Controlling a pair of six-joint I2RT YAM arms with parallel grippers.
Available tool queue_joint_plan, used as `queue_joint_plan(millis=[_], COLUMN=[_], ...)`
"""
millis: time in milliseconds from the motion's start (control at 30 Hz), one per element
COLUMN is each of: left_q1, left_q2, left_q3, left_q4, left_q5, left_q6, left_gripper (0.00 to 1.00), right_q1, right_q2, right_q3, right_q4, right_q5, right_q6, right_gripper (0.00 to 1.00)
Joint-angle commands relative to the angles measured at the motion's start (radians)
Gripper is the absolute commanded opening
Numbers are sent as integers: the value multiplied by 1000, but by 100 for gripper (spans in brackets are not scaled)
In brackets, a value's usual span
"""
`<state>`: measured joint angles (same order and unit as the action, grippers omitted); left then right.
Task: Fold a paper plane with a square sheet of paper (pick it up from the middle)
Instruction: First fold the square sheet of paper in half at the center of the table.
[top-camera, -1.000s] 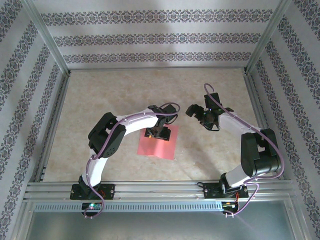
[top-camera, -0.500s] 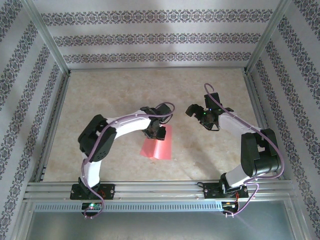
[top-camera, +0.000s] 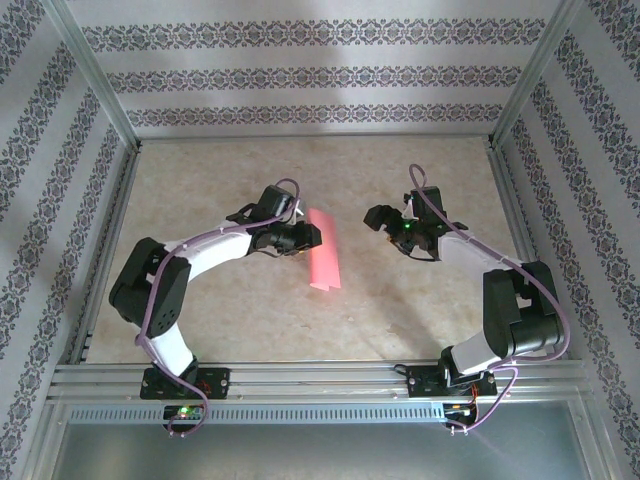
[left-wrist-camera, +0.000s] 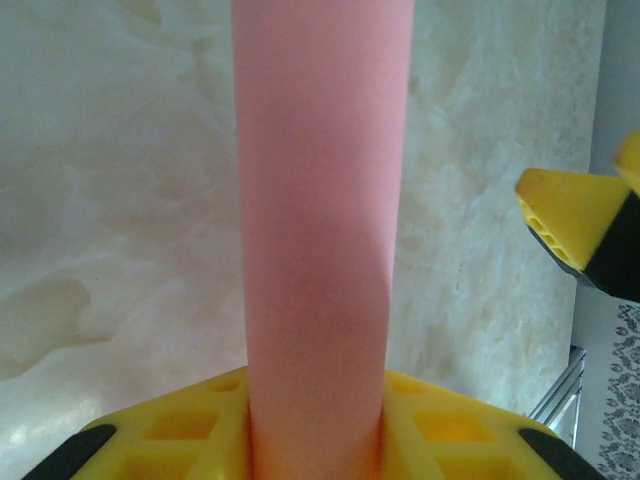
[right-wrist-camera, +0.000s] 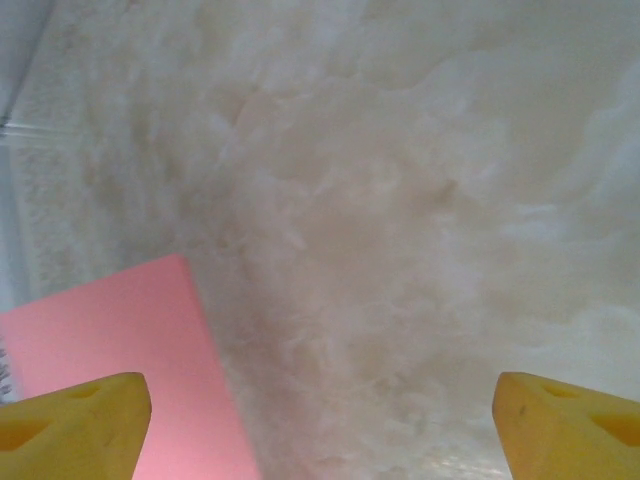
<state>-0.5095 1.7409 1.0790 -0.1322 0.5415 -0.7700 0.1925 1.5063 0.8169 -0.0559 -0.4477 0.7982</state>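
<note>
Walls (top-camera: 320, 75): pale paper with bands of dark floral pattern, closing in the back and both sides.
Table (top-camera: 220, 170): cream, marble-look top, seen from above and in both wrist views.
Rails (top-camera: 320, 380): silver metal bars along the near edge, with both arm bases bolted to them.
Left arm (top-camera: 200, 255): white and black, elbow out to the left, forearm reaching right toward the table's middle.
Right arm (top-camera: 515, 310): white and black, elbow at the right, wrist turned left to face the other arm.
Square sheet of paper (top-camera: 323, 250): salmon pink, off the table top and held near the middle of the table, between the two wrists. From above it shows as a narrow band running near to far. In the left wrist view it rises straight up the picture as a bowed strip. Its corner shows at the lower left of the right wrist view.
Left gripper (top-camera: 305, 237): closed on the sheet, whose lower end is pinched between the yellow fingers (left-wrist-camera: 450, 430).
Right gripper (right-wrist-camera: 320, 430): spread wide and holding nothing, with yellow fingertips (right-wrist-camera: 70, 425) at opposite edges of its own view, just to the right of the sheet.
Stray fingertip (left-wrist-camera: 565, 220): yellow and black at the right edge of the left wrist view, probably the right gripper's.
</note>
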Motion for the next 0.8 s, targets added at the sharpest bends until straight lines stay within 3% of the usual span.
queue_joint_plan(millis=[0,267,500,767], left_q1=[19,54,58,58], left_q2=[43,82,99,117], left_q3=[-16,-57,-39,-14], left_q4=[82,27,-41,-94], left_q5=[27,-11,-55,-80], left_q6=[-20,40,89,137], left_gripper=[31,32,27,25], right_q1=[15,154,270,333], right_q2=[20,117,235,344], right_q3=[-21,34,139,237], right_q4=[123,97,9,-106], right_q5=[-147,-178,-118,-51], right_q6=[1,-53,-93,-130], right_gripper=[81,52,24,14])
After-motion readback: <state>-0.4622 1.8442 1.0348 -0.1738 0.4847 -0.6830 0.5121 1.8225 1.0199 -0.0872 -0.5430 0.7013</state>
